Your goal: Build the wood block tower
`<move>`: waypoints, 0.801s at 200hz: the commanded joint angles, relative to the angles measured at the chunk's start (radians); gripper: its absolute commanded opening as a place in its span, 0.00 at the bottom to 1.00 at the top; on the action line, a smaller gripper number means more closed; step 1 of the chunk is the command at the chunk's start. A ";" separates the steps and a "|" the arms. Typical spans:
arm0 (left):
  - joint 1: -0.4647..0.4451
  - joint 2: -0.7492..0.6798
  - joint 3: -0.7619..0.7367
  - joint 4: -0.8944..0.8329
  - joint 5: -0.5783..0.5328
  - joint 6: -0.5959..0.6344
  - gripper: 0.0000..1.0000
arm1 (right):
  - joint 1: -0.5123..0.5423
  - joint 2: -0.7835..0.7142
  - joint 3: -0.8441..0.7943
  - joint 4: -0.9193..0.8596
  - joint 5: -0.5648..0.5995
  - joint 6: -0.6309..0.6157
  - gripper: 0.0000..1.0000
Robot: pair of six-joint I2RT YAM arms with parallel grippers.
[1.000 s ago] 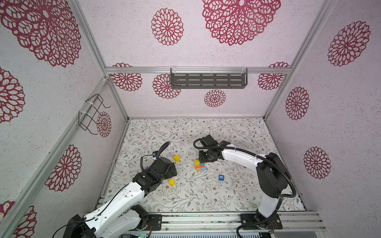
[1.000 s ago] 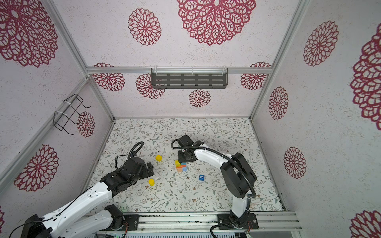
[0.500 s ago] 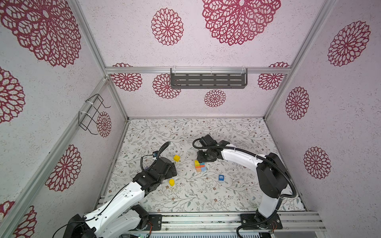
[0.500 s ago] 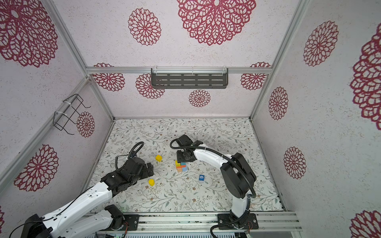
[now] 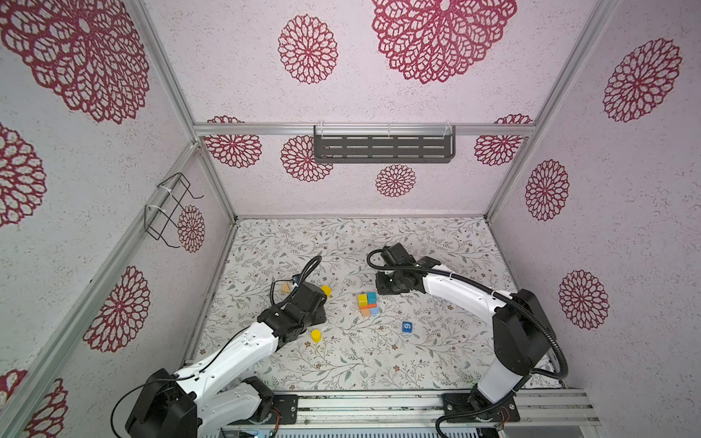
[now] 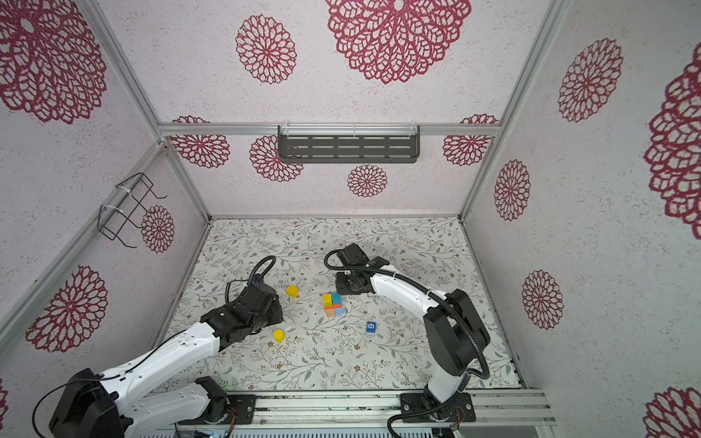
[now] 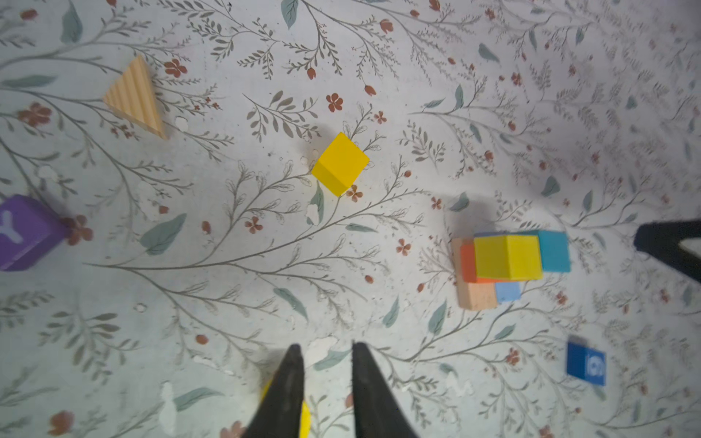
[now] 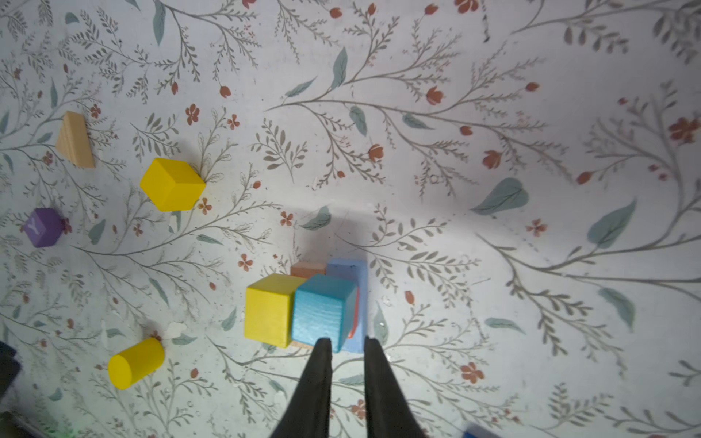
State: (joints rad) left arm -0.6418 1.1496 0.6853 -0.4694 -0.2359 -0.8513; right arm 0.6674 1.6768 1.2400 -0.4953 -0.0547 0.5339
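The left gripper (image 7: 324, 346) hovers pressed together, empty, near the yellow cylinder (image 5: 316, 335). The right gripper (image 8: 347, 341), jaws drawn together, hangs empty just beside the wood block tower (image 5: 368, 304).

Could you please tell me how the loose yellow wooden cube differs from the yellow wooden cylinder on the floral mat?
The loose yellow wooden cube has flat square faces, while the yellow wooden cylinder is round. In both top views the cube lies farther back and the cylinder nearer the front. Both are plain yellow and rest on the floral mat, apart from the stacked blocks.
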 commanded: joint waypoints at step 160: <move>-0.097 0.429 0.228 0.215 0.085 -0.053 0.00 | -0.078 0.024 -0.091 0.146 -0.204 -0.039 0.10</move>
State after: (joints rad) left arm -0.7189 1.5513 0.8707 -0.3042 -0.1631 -0.8772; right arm 0.5980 1.6875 1.1297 -0.3660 -0.2413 0.5056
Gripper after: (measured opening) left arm 0.039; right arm 0.099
